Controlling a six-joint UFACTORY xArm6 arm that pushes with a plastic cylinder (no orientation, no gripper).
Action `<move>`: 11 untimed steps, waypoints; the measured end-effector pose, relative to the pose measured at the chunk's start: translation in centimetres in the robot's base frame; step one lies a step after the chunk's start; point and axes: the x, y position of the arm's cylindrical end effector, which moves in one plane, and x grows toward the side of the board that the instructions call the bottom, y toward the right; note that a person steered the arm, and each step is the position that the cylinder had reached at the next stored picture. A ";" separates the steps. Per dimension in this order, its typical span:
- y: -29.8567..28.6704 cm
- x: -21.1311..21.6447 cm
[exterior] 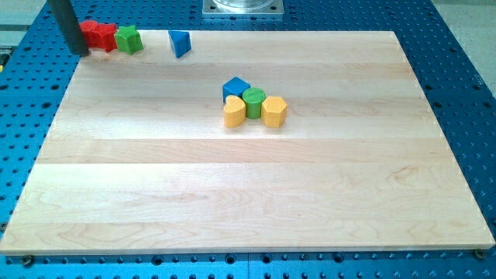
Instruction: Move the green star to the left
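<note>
Sitting at the board's (232, 194) top-left corner, green star (129, 38) touches red blocks (98, 36). Your tip (79, 53), bare and holding nothing, rests left of them; you likely need to circle rightward first.

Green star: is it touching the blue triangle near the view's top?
No. The green star sits against the red blocks at the view's top left, with bare wood between it and the blue triangle.
</note>
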 end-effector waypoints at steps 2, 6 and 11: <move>2.5 1.9; 13.3 -2.2; 8.1 -4.9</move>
